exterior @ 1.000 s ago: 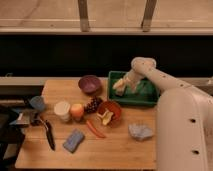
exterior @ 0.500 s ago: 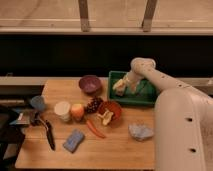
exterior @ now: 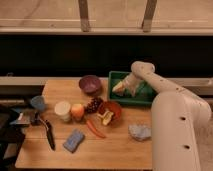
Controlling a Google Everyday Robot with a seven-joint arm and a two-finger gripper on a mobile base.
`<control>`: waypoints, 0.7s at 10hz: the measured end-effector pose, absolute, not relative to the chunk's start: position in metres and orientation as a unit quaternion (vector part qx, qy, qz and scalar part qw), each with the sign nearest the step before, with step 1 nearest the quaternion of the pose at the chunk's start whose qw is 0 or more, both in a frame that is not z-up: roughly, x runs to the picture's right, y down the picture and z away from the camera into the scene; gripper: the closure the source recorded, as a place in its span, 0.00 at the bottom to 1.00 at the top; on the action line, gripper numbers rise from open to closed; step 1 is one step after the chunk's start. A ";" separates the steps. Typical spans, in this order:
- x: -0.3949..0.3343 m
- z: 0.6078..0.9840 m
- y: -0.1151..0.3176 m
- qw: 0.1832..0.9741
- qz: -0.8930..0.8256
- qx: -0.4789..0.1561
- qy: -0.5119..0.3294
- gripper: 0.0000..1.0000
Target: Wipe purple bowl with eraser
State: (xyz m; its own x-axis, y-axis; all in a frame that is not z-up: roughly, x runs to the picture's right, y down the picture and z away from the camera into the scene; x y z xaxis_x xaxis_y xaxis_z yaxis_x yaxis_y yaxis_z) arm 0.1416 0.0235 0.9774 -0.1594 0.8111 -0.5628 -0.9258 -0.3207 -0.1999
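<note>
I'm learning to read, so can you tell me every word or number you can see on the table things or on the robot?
None: no word, number, label or sign can be read anywhere.
The purple bowl, orange-red bowl, green tray, blue pad and white robot arm look plain.
The gripper is down in the green tray; no writing shows on it either.

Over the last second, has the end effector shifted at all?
Yes. The end effector has moved down a little, over the left end of the green tray, just right of the purple bowl.
</note>
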 end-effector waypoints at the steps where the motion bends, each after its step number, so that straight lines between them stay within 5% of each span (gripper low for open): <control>1: 0.142 0.977 0.024 0.576 0.755 -0.300 0.096 0.20; 7: 0.142 0.975 0.023 0.575 0.755 -0.300 0.096 0.75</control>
State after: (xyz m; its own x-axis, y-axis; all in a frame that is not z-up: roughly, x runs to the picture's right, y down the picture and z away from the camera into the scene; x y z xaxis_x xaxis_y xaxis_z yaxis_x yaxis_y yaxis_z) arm 0.1419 0.0232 0.9755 -0.1571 0.8110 -0.5635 -0.9259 -0.3194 -0.2015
